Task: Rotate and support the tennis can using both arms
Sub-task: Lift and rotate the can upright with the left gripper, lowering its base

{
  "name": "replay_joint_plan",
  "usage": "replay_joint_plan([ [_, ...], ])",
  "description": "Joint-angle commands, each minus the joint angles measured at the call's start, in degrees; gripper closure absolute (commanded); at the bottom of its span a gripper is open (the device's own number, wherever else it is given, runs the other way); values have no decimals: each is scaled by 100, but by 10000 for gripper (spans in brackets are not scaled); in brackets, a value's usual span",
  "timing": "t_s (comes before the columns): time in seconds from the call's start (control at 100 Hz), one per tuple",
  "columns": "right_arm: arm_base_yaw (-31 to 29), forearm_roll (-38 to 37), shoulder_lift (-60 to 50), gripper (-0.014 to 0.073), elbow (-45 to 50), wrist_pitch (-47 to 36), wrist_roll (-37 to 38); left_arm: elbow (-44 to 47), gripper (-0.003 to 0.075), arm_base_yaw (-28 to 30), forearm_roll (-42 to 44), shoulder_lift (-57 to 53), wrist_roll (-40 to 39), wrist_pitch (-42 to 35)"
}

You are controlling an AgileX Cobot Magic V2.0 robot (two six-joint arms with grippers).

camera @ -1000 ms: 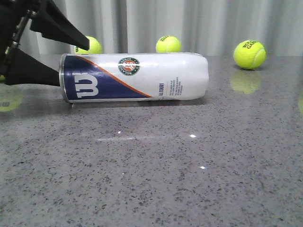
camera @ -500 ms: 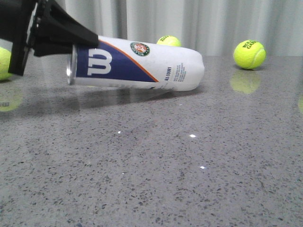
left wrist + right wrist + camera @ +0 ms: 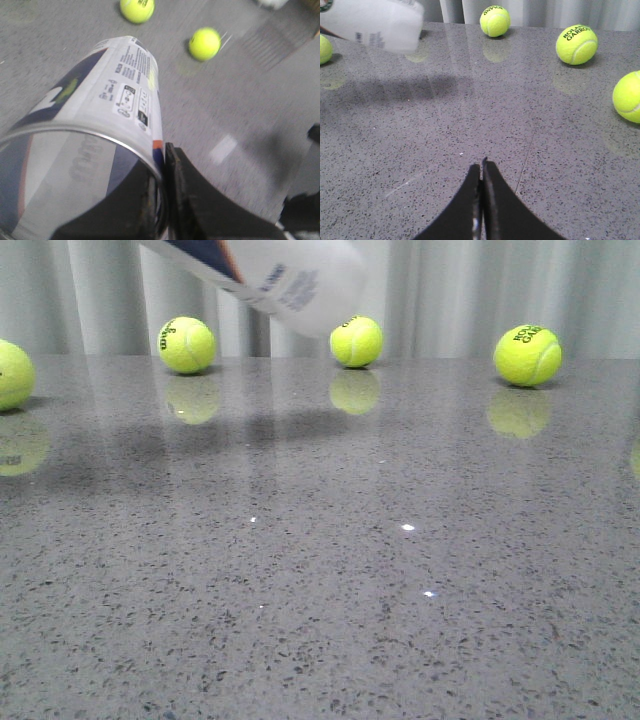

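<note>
So the tennis can [image 3: 285,275] is up off the worktop [image 3: 400,570], tilted, left gripper [image 3: 162,200] fingers pinching its silver rim. Right gripper [image 3: 481,200] fingers are pressed together, well apart from it. Lift looks done; the supporting part isn't yet.

The surface [image 3: 330,590] is grey, speckled and glossy; four yellow-green tennis balls sit along its far edge: one at far left [image 3: 12,373]; the others [image 3: 187,345], [image 3: 356,341], [image 3: 527,355] spread rightward.
</note>
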Motion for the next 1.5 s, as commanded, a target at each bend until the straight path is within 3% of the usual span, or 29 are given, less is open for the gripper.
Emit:
replay_joint_plan([
  [0.0, -34, 69, 29, 650, -129, -436, -28, -521, 741, -33, 601, -174, -578, 373],
  [0.23, -34, 69, 29, 650, -129, -429, -27, -725, 741, -168, 1554, -174, -1190, 833],
  [0.5, -34, 69, 29, 650, -124, -436, -27, -725, 741, -1117, 3178, -174, -1784, 833],
  [0.78, -34, 69, 29, 650, -112, -449, -27, -793, 729, -1400, 3397, -163, -1805, 756],
  [1.18, -34, 69, 29, 650, -112, -449, -27, -1162, 337, -1400, 3374, -114, -1805, 155],
  [1.49, -34, 69, 29, 650, -112, -449, -27, -1542, 309, -1400, 3312, 782, -1805, -394],
])
